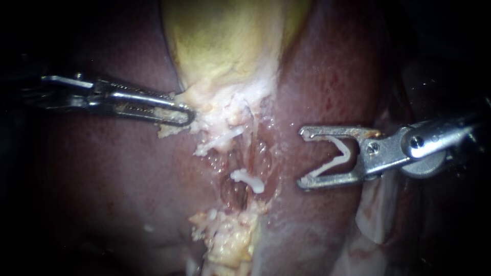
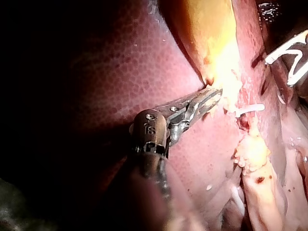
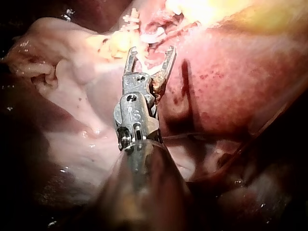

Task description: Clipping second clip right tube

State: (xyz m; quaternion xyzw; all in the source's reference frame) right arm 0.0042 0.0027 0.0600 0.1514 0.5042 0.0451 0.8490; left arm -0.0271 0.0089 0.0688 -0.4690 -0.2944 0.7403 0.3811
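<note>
**Clip carried open beside the bed below the gallbladder**

White clip (image 1: 335, 156), spread in a V, sits between the widely parted jaws of my right instrument (image 1: 303, 158), and each jaw bears on one of its legs. It hangs over the liver (image 1: 102, 179), below and to the right of the gallbladder (image 1: 225, 46), apart from the raw cleft. A seated clip (image 1: 247, 180) lies in that cleft, directly below the gallbladder; I cannot tell which tube it crosses. At the gallbladder's lower left edge, my left instrument (image 1: 181, 115) has its jaws closed narrow on pale tissue (image 1: 225, 110).
</note>
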